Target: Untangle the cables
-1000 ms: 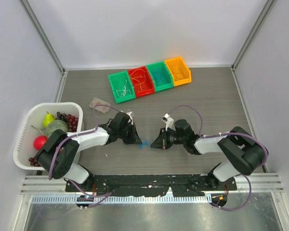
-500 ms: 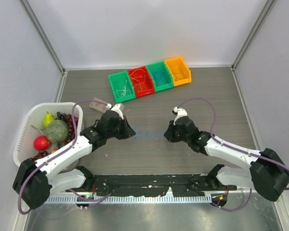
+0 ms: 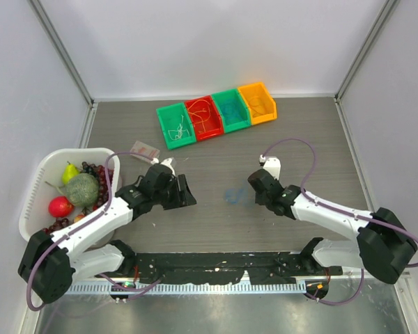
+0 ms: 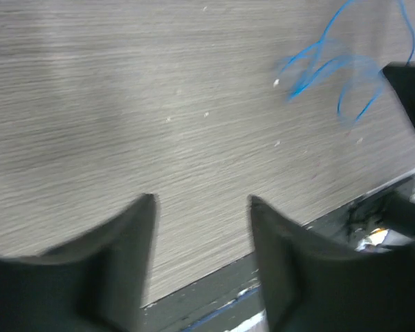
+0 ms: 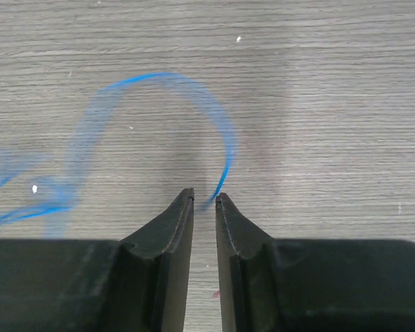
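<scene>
A thin blue cable (image 3: 233, 196) lies loosely bunched on the wooden table between the two arms, blurred in every view. In the right wrist view its blue loop (image 5: 159, 77) curves down and ends right at the tips of my right gripper (image 5: 205, 197), whose jaws stand a narrow gap apart with table showing between them. My left gripper (image 4: 202, 204) is open and empty, with the blue cable (image 4: 332, 66) lying well ahead of it to the right. From above, the left gripper (image 3: 191, 197) and the right gripper (image 3: 251, 188) face each other across the cable.
Four small bins stand in a row at the back: green (image 3: 175, 125), red (image 3: 203, 117), green (image 3: 230, 110) and orange (image 3: 258, 102), with thin wires inside. A white basket (image 3: 32, 202) of fruit sits at the left, and a small packet (image 3: 145, 150) lies beside it.
Both grippers have opened. The blue cable, stretched between them half a second ago, has sprung loose and bunched up near the right gripper. Both arms shifted slightly.
</scene>
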`<control>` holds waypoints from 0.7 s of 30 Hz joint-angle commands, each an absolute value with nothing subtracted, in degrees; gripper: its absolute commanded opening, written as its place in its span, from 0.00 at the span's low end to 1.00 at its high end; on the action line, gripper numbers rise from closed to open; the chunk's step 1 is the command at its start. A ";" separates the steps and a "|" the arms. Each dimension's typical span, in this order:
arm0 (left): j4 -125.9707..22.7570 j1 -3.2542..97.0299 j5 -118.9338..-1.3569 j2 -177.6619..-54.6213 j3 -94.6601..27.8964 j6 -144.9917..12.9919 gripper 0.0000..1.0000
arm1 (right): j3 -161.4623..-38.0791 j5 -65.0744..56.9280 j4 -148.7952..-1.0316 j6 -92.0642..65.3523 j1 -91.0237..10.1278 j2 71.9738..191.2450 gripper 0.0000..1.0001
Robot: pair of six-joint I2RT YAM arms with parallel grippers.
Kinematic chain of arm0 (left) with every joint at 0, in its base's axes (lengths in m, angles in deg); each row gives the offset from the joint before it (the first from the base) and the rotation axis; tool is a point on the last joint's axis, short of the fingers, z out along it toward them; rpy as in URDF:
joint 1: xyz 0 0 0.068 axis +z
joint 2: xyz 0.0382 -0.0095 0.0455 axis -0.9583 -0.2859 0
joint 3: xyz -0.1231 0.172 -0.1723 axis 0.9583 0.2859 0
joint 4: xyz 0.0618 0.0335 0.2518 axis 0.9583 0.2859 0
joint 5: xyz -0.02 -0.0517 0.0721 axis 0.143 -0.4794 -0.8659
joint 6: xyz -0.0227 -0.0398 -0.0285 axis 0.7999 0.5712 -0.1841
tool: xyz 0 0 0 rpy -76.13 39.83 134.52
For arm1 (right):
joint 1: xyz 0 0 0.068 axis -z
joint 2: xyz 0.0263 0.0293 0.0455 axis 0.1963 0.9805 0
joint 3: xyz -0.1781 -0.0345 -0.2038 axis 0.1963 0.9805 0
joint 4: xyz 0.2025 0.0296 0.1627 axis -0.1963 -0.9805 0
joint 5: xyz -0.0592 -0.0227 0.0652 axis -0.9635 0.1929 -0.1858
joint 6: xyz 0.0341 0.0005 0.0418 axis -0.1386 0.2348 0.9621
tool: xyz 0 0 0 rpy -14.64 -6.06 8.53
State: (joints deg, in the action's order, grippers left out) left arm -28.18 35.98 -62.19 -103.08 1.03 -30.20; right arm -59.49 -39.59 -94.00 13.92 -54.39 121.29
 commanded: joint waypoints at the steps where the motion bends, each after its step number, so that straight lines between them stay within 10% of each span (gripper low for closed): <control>1: -24.19 36.47 -61.21 -98.15 2.75 -31.43 0.69 | -56.76 -36.37 -88.06 8.42 -54.65 114.71 0.21; 4: -25.42 36.47 -58.48 -94.10 2.75 -33.45 0.83 | -55.34 -31.85 -85.22 5.76 -54.65 111.88 0.19; 11: -38.76 35.95 -50.31 -95.83 -0.40 -38.46 0.72 | -54.72 -27.09 -83.11 1.27 -54.65 109.07 0.17; 16: -42.90 34.46 -47.06 -107.07 -6.29 -36.11 0.71 | -57.18 -32.54 -88.01 10.74 -50.54 109.23 0.50; 21: -50.89 28.75 -46.78 -115.52 -7.71 -30.92 0.68 | -58.07 -22.80 -87.07 12.79 -39.12 111.35 0.53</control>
State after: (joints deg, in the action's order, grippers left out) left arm -41.69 32.77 -49.34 -111.30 -5.62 -34.36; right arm -56.04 -27.90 -87.71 9.06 -45.41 110.47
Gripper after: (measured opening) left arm 0.698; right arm 0.531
